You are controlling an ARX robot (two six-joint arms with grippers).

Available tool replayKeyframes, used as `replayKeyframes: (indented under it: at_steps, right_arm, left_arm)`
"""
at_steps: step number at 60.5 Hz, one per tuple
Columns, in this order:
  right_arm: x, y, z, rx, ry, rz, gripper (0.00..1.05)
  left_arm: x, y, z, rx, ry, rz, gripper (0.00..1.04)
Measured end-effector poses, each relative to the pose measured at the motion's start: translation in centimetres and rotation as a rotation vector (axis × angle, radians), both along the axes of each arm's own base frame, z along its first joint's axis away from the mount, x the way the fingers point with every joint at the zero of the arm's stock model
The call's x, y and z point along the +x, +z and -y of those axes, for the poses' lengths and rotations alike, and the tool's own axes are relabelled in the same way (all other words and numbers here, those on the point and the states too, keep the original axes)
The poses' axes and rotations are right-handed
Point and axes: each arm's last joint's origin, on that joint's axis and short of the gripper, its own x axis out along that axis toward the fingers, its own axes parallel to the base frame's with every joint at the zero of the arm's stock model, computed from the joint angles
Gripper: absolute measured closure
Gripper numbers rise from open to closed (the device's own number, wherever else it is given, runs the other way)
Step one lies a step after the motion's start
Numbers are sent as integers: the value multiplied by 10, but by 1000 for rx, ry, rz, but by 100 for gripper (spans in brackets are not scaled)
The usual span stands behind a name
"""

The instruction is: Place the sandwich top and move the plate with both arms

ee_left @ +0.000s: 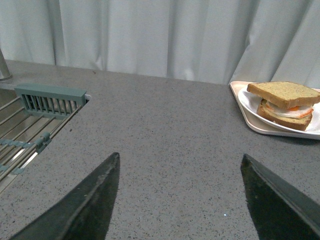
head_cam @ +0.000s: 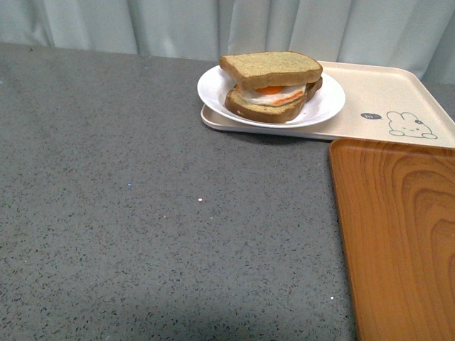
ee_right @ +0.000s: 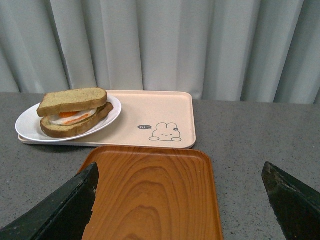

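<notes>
Already the sandwich top point(head_cam: 271, 69) is sitting on the fried egg point(head_cam: 274, 94) and the lower slice point(head_cam: 264, 110), slightly askew, upper centre of the front view. The stack is resting on the plate point(head_cam: 326, 106), which is sitting on the left end of the beige rabbit tray point(head_cam: 377, 89); the plate's left rim is overhanging that tray's edge a little. The wooden tray point(head_cam: 398, 234) is lying at lower right of the front frame, just beside the beige one, both on the grey speckled table point(head_cam: 142, 213).

No arms showing in the front view. In the left wrist picture the left gripper point(ee_left: 180, 200) is hanging over bare table with fingers spread wide, holding nothing; a metal rack point(ee_left: 30, 125) is showing at the left edge, the sandwich at far right. In the right wrist picture the right gripper point(ee_right: 180, 200) is likewise spread wide and empty, over the wooden tray's near end, sandwich at upper left. Pale curtain point(head_cam: 213, 25) behind.
</notes>
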Motion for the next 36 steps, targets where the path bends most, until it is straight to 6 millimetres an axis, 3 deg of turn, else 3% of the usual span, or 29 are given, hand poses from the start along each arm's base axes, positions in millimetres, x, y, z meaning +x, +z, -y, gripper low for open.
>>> replayKeyframes:
  at_steps: [9,36]
  right_arm:
    - [0,0,0,0,0,0,9]
    - [0,0,0,0,0,0,9]
  left_arm:
    - [0,0,0,2,0,0,5]
    - [0,0,0,2,0,0,6]
